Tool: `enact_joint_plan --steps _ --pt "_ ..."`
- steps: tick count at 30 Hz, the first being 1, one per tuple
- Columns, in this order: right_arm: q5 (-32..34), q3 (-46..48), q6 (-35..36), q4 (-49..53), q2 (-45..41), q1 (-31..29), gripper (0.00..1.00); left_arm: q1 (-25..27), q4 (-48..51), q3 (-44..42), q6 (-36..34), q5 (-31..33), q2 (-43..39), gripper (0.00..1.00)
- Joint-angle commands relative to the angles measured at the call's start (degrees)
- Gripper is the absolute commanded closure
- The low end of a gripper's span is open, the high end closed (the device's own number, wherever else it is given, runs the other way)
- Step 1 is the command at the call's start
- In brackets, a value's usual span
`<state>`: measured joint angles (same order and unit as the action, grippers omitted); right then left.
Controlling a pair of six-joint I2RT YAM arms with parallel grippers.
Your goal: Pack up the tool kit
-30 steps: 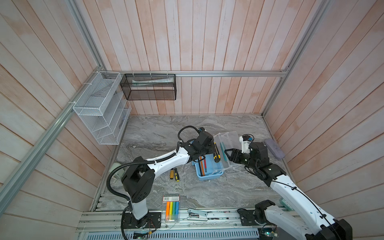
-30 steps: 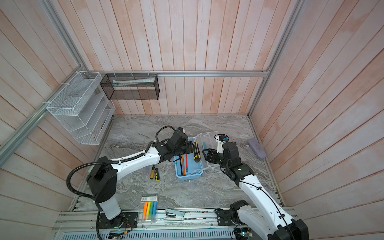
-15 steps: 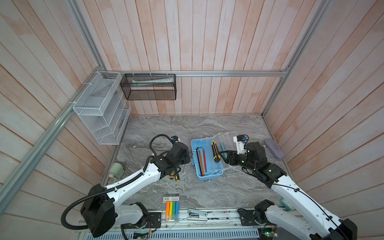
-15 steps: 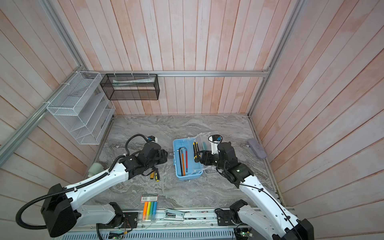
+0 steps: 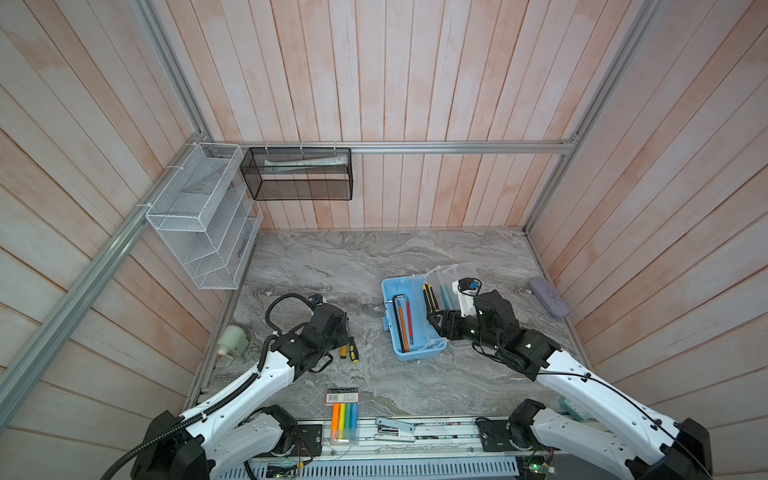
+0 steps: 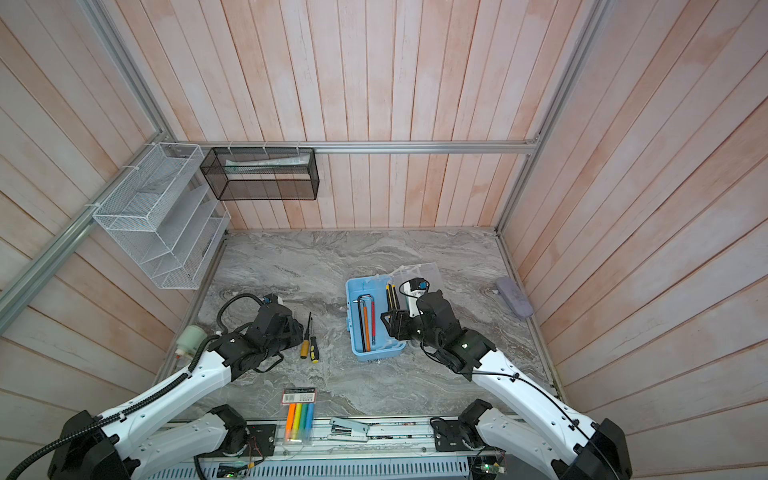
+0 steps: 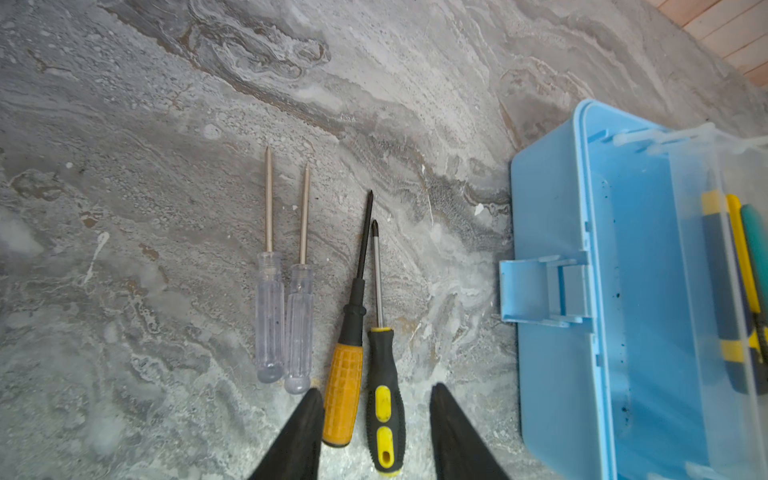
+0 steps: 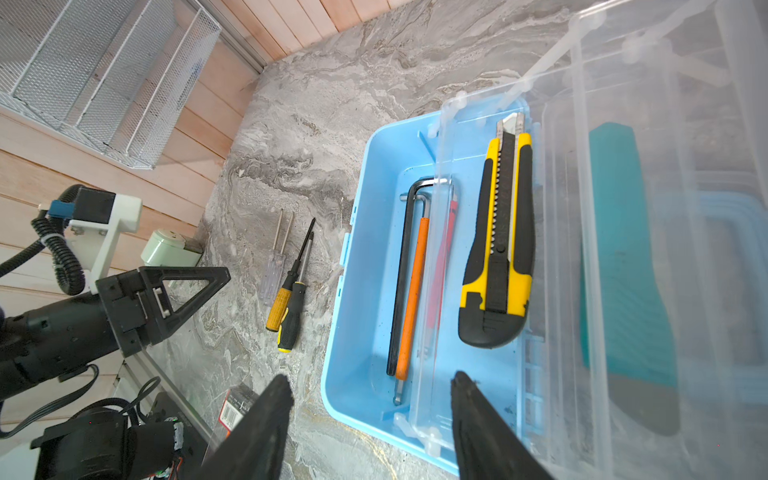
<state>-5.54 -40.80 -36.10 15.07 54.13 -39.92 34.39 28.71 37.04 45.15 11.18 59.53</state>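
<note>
Left wrist view: left jaws spread above and short of orange screwdriver (image 7: 343,395) and black screwdriver (image 7: 384,415); right wrist view: right jaws spread, empty, above tool kit (image 8: 361,316).

Left arm (image 5: 249,382): white shells, black joints, ribbed black hose (image 8: 62,262)
Right arm (image 5: 602,407): white shells, black joints, thin black cable (image 5: 561,372)
Fingers (image 8: 257,436): black, tapered
Camera mount (image 8: 116,220): white, blue plug

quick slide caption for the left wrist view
Left gripper open above and short of orange screwdriver and black screwdriver, beside the tool kit.
</note>
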Motion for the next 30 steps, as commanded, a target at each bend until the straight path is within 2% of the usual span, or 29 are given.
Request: enact_joint_plan --steps 1,8,14,21,28,30 --pt "3.17 0.55 -1.97 1.20 0.74 -1.96 0.40 -0.17 -2.28 -0.81 -0.41 -2.58 -0.63 0.59" --pt "9.76 -3.55 -4.72 3.51 3.64 -10.02 0.41 -0.12 -1.12 -0.91 -1.14 -3.41 -1.66 0.61" --pt "18.20 -13.76 -6.68 6.59 16.99 -20.94 0.42 -1.74 -0.01 -1.75 -2.00 -7.45 -6.65 0.57" --pt "18.99 -24.83 -6.08 3.63 36.25 -25.84 0.49 -9.27 1.93 -2.33 -4.21 -16.93 -14.32 0.57" --pt "19.38 -38.05 -3.55 6.64 53.34 -26.09 0.49 -19.20 0.76 -2.77 -7.88 -28.29 -14.30 0.56" --pt "19.39 -41.12 -2.24 7.71 57.13 -25.68 0.54 -21.97 -1.08 -3.68 -7.82 -31.30 -14.39 0.56"
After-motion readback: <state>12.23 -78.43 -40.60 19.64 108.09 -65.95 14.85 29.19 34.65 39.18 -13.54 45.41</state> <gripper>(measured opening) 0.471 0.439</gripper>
